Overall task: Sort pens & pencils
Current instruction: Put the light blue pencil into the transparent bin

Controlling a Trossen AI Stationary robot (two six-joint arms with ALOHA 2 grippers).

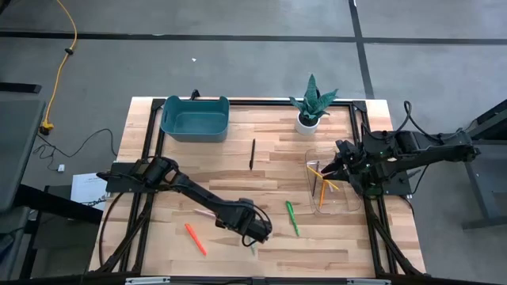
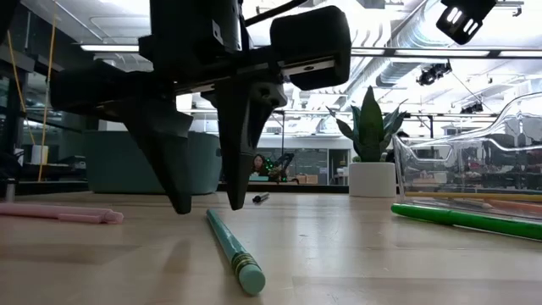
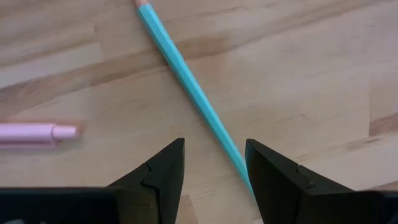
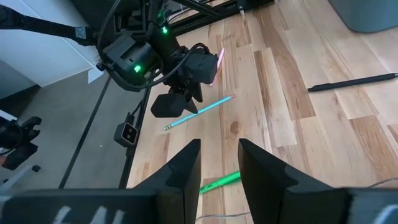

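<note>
My left gripper (image 1: 260, 232) (image 3: 214, 146) is open and low over the table near its near edge. Its two fingers stand on either side of the teal-blue pencil (image 3: 186, 74) (image 2: 233, 250), which lies flat on the wood. The pale pink pen (image 3: 31, 132) (image 2: 59, 212) lies just beside it. The red-orange pen (image 1: 195, 237), green pen (image 1: 292, 218) and black pen (image 1: 253, 153) also lie flat on the table. Orange and yellow pencils (image 1: 323, 180) lie in a clear container (image 1: 342, 204). My right gripper (image 1: 339, 165) (image 4: 219, 146) hovers open over that container, holding nothing.
A teal bin (image 1: 195, 117) stands at the table's far edge, left of a potted plant (image 1: 310, 107). The clear container sits at the right side. Black frame rails run along the table's left and right sides. Bare wood lies between the black pen and the left gripper.
</note>
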